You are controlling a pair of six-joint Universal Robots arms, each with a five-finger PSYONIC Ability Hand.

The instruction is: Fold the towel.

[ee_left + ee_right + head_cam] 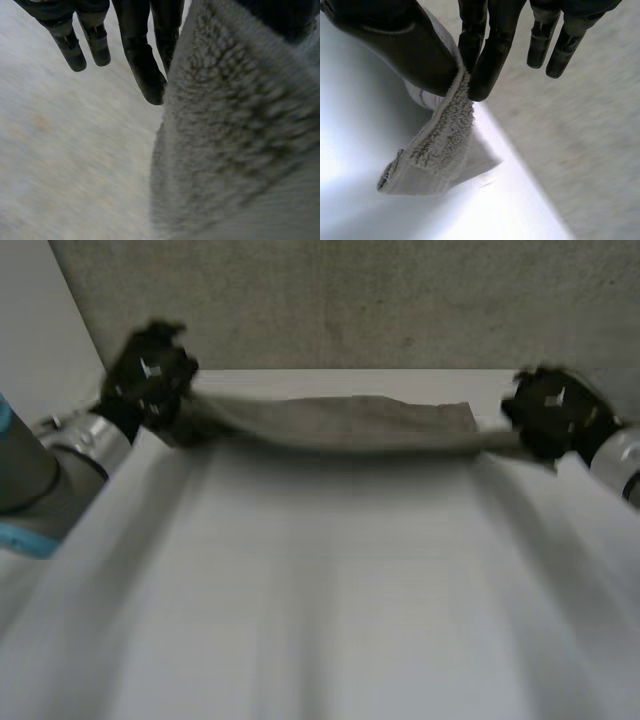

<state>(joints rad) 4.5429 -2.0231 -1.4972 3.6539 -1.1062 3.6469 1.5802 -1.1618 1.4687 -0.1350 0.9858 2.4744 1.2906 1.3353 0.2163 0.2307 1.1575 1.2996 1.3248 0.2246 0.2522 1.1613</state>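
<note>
A grey towel [340, 425] hangs stretched in a narrow band between my two hands, over the far edge of the white table [320, 590]. My left hand [150, 375] holds its left end. In the left wrist view the thick towel [240, 140] runs up between the hand's fingers [145, 70] and its thumb. My right hand [550, 410] holds the right end. There its thumb [395, 45] and a finger [487, 65] pinch the towel's edge [440, 150], and a corner droops below them.
A grey wall [350, 300] rises behind the table's far edge. In the right wrist view the table's edge [520, 165] runs under the hand, with grey floor [585, 130] beyond. Grey floor [65, 150] lies under the left hand too.
</note>
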